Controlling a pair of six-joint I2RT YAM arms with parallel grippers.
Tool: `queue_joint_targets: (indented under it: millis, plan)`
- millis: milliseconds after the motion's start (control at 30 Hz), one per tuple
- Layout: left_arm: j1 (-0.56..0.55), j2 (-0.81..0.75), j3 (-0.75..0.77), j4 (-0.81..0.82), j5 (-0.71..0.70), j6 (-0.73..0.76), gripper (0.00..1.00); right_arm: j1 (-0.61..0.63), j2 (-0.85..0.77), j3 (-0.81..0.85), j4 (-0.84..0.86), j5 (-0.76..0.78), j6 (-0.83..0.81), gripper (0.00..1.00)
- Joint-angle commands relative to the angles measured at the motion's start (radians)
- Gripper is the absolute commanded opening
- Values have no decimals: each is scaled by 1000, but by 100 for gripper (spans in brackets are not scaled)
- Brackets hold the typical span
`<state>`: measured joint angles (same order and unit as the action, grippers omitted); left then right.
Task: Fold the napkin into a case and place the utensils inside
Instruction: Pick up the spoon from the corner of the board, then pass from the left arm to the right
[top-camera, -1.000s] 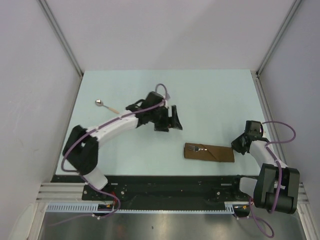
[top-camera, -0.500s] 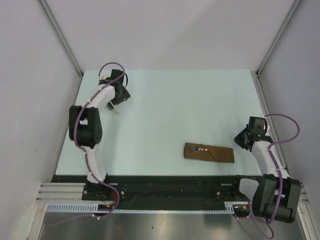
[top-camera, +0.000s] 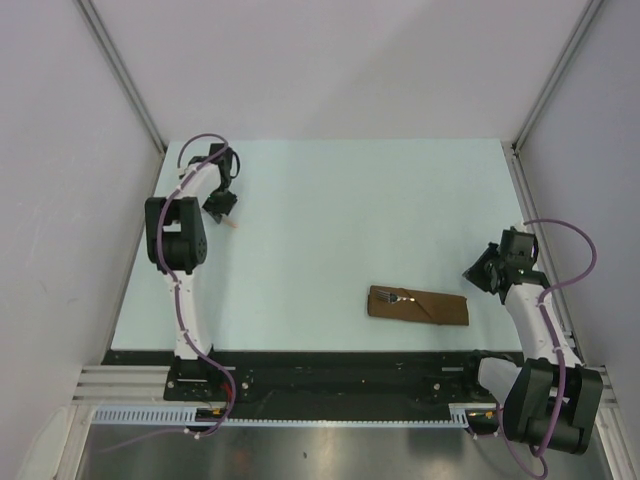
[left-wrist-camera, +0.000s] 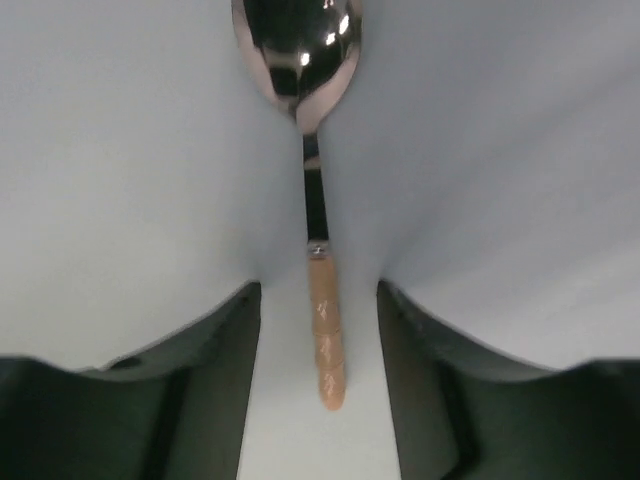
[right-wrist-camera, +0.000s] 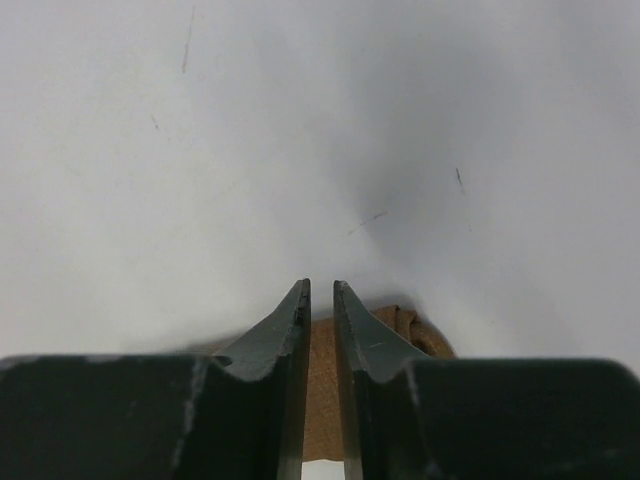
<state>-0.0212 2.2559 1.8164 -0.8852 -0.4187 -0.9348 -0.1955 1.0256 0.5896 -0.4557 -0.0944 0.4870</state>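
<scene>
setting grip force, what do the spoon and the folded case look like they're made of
Spoon: the mirror-bright bowl with sharp reflections looks like polished metal; the matte orange-tan handle may be plastic or wood, hard to tell. Case: matte brown with soft folded edges, likely thin cloth.

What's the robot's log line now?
left fingers: open, astride spoon | fork: in case | right fingers: near case end
</scene>
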Motion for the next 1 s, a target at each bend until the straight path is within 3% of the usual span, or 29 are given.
queue_joint_targets:
  millis: [0, 33, 133, 167, 267, 433, 600, 733, 967]
  plan:
    - [6, 45, 24, -3, 60, -18, 37, 16, -13, 61, 11, -71, -47, 20]
    - [7, 45, 24, 5, 66, -15, 33, 22, -13, 75, 17, -83, -82, 20]
    - [7, 2, 6, 28, 66, 11, 1, 73, 2, 122, 28, -110, -149, 43]
    - [7, -42, -26, 38, 80, 28, 0, 93, 13, 143, 31, -119, -166, 51]
    - [-5, -199, -147, 121, 165, 75, 0, 223, 83, 232, 52, -163, -232, 63]
    - [-98, -502, -430, 331, 316, 220, 0, 431, 334, 378, 148, -371, -213, 68]
    - [-299, -783, -728, 588, 509, 258, 0, 554, 571, 522, 353, -672, -1, 70]
    - [-481, -971, -975, 776, 580, 185, 0, 633, 698, 582, 598, -709, 186, 68]
    - [-579, -1048, -1014, 775, 578, 191, 0, 703, 742, 595, 663, -623, 235, 60]
